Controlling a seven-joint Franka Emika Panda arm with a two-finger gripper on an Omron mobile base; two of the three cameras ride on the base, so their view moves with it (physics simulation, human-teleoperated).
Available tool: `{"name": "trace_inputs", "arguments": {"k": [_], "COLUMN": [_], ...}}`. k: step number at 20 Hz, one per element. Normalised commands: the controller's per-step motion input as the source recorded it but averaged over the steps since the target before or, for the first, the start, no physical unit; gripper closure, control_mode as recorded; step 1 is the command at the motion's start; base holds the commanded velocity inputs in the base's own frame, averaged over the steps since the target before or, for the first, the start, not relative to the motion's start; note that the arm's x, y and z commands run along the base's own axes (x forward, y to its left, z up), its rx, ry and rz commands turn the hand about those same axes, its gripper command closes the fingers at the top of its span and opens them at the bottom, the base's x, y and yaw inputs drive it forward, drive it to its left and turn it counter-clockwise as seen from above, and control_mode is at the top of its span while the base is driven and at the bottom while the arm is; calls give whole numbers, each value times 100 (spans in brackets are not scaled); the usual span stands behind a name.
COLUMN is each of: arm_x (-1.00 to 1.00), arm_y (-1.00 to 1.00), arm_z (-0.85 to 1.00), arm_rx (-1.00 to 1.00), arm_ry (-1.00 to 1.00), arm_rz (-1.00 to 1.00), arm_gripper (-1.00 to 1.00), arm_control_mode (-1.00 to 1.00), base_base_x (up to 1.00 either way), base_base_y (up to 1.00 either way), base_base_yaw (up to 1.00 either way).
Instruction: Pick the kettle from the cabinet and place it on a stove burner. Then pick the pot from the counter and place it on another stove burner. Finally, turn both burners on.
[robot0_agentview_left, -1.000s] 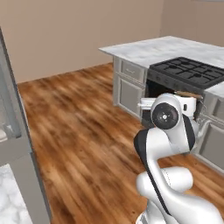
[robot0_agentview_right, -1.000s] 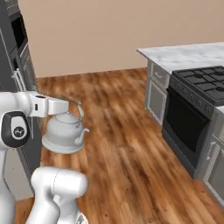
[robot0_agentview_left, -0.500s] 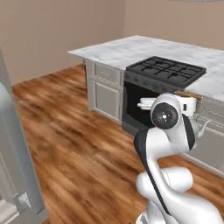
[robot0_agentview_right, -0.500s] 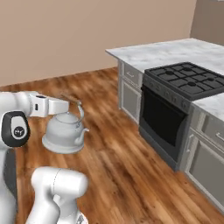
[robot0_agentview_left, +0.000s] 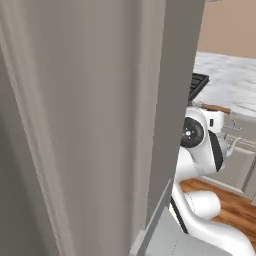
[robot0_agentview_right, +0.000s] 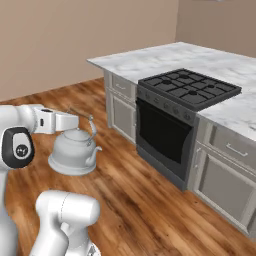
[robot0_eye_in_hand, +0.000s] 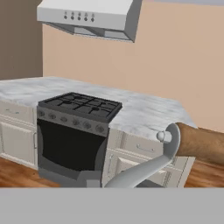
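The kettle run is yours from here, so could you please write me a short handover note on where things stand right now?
Hand: shut on the kettle by its handle, carrying it in the air over the wooden floor.
Burners: all bare on the range, set into the marble counter.
Done: kettle picked up.
Left: set the kettle on a burner, fetch the pot and put it on another burner, turn both on.

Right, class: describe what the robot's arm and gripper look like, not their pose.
The arm has glossy white, rounded links. A dark oval joint cap bears a small white mark, and a dark band runs along one link. The gripper is a boxy white block.
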Motion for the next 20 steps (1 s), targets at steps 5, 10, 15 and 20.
{"name": "trace_inputs", "arguments": {"k": [5,10,15,20], "arm_x": [0,0,0,0], "arm_y": [0,0,0,0], "arm_z": [0,0,0,0], "arm_rx": [0,0,0,0], "arm_ry": [0,0,0,0], "arm_rz": [0,0,0,0], "arm_gripper": [100,100,100,100], "arm_control_mode": [100,100,100,100], "base_base_x": [50,55,59,61], "base_base_y": [38,43,45,46], "base_base_yaw": [-34,-34,-32,-31]}}
